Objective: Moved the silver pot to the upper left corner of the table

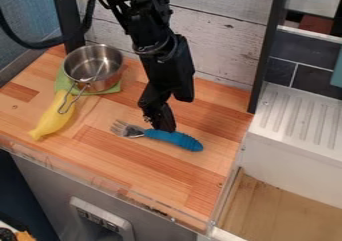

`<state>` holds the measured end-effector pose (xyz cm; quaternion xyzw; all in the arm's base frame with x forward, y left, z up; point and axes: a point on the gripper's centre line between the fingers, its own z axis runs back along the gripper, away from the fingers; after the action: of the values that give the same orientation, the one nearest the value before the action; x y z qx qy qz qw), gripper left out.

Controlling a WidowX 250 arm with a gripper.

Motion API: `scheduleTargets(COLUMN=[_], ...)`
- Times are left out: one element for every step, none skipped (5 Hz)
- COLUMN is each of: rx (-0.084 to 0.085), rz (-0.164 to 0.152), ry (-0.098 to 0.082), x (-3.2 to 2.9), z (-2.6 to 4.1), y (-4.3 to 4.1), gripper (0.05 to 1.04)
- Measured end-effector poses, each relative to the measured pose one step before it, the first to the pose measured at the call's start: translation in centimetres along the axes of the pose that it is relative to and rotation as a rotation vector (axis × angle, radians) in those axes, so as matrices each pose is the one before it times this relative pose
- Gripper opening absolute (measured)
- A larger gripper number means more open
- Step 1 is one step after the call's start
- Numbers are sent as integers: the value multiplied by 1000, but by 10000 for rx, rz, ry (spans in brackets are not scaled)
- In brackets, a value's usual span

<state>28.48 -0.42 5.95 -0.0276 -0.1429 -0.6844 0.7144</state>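
The silver pot (94, 67) stands upright at the upper left of the wooden table (107, 160), on a green cloth (112, 89), its wire handle pointing toward the front. My gripper (163, 130) hangs down near the middle of the table, well to the right of the pot and apart from it. Its tip is at the blue handle of a fork (175, 139); whether it touches or grasps the handle is unclear.
A yellow banana-like toy (53, 119) lies in front of the pot, close to its handle. At the right are a dark post (269, 50), a white ridged drainboard (304, 117) and a wood-bottomed basin. A wall runs behind the table.
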Motion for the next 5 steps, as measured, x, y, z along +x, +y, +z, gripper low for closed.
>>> scheduleTargets(rx=[-257,596,707,741,531], rz=[217,2608,2171,891,239], ry=[-76,-364,310,548,714], x=[-108,-2766,-833,-953,-994], z=[-720,628,121,461,-97], y=[-421,332,1079,1612,2217], gripper=[1000,1000,1000,1000,1000])
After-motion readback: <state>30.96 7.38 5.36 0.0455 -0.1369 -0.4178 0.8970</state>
